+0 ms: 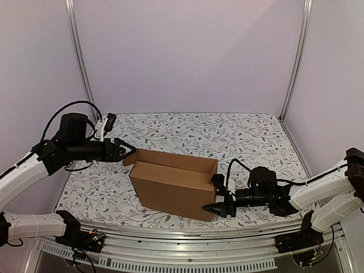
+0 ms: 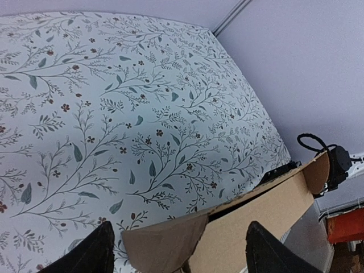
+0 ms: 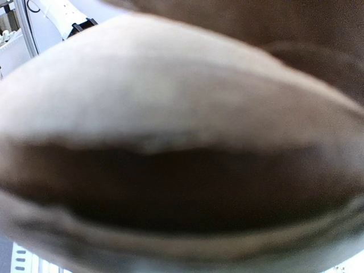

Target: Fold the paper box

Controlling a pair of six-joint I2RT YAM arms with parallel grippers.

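Observation:
The paper box (image 1: 170,185) is a brown cardboard box standing half-formed in the middle of the table, top open, walls up. My left gripper (image 1: 128,152) is at its left end, open. In the left wrist view a loose end flap (image 2: 165,242) lies between the two dark fingertips (image 2: 102,244), touching neither, with the box's long wall (image 2: 273,205) running off to the right. My right gripper (image 1: 218,195) is at the box's right end with its fingers spread across that end. Blurred cardboard (image 3: 170,85) fills the right wrist view and hides the fingers, so no grip shows.
The floral tablecloth (image 1: 239,136) stretches behind and to the right of the box. Pale walls and metal posts (image 1: 79,57) close in the back and sides. A metal rail (image 1: 187,233) runs along the near edge. A black cable (image 1: 239,165) loops above the right wrist.

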